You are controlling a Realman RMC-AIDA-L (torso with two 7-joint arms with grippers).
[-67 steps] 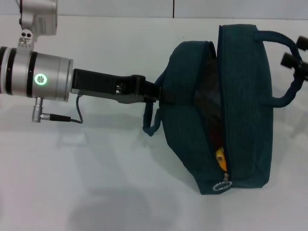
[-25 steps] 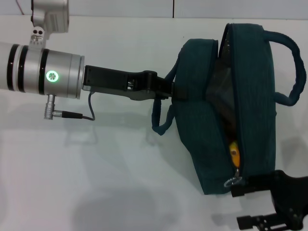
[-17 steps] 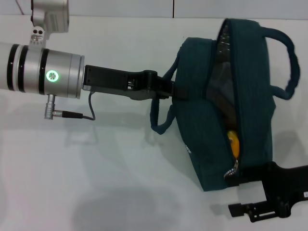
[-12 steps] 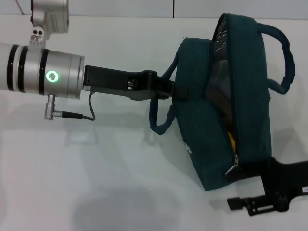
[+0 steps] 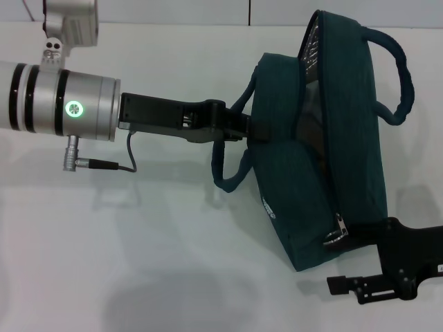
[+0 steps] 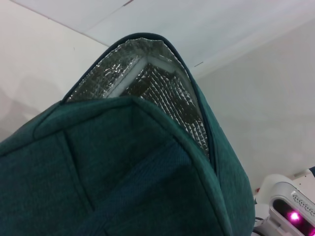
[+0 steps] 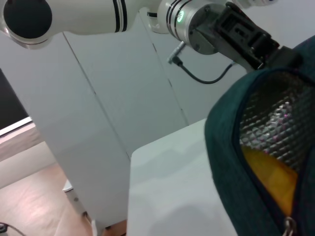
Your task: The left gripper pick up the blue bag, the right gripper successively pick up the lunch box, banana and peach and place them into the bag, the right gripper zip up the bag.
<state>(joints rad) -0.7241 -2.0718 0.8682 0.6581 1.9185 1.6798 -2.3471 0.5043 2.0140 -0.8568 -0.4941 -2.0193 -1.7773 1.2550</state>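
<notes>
Two grippers share the blue bag at table centre: left gripper, nine o'clock, clenches its handle for steadiness; right gripper, five o'clock, is open beside the zipper pull.

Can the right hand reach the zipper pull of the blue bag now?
Probably yes: the right hand is beside the zipper pull at the blue bag's lower corner, with nothing between them.

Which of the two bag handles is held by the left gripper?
The handle on the bag's left side; the left gripper clamps it. The other handle, on the blue bag's right, arches free.
</notes>
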